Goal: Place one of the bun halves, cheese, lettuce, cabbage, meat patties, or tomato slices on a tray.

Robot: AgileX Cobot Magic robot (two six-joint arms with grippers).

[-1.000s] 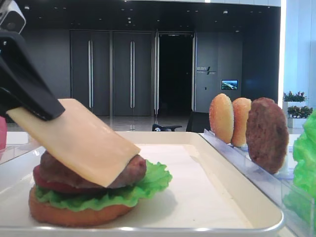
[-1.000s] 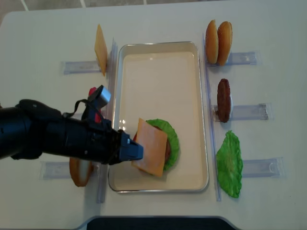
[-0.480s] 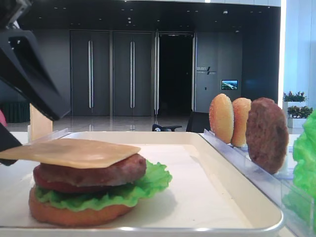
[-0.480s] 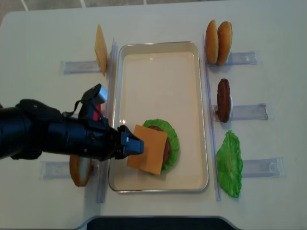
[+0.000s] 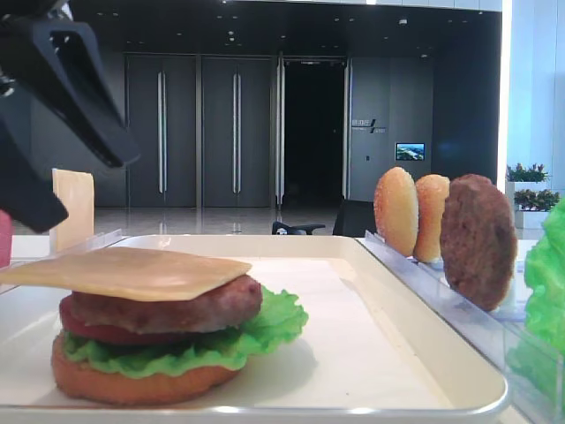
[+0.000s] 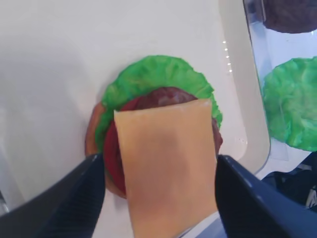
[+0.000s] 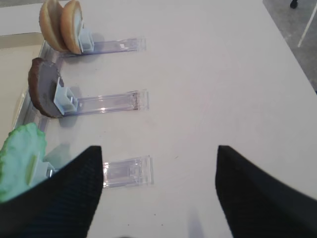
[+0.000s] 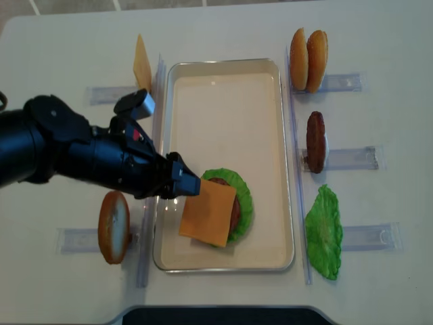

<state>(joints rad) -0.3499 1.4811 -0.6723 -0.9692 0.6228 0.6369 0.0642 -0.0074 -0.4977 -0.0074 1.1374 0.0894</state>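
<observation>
Now listed: cheese (image 8: pixel 208 213) flat atop stacked burger, lower centre of tray (image 8: pixel 223 66); left gripper (image 8: pixel 184 185) open, holding nothing, clear of slice.

The right pincer (image 7: pixel 158 193) shows as two dark fingers (image 7: pixel 59 198) at the bottom, spread wide apart with nothing between them. Under it is a pale, smooth desk (image 7: pixel 213 74). Three clear plastic holder rails (image 7: pixel 106 103) lie on the desk in a row. Two round golden-tan bun halves (image 7: pixel 60 25) stand side by side at the top rail. A round brown meat patty (image 7: pixel 42 94) stands at the middle rail. A bright green ruffled lettuce leaf (image 7: pixel 20 158) sits at the lowest rail.
</observation>
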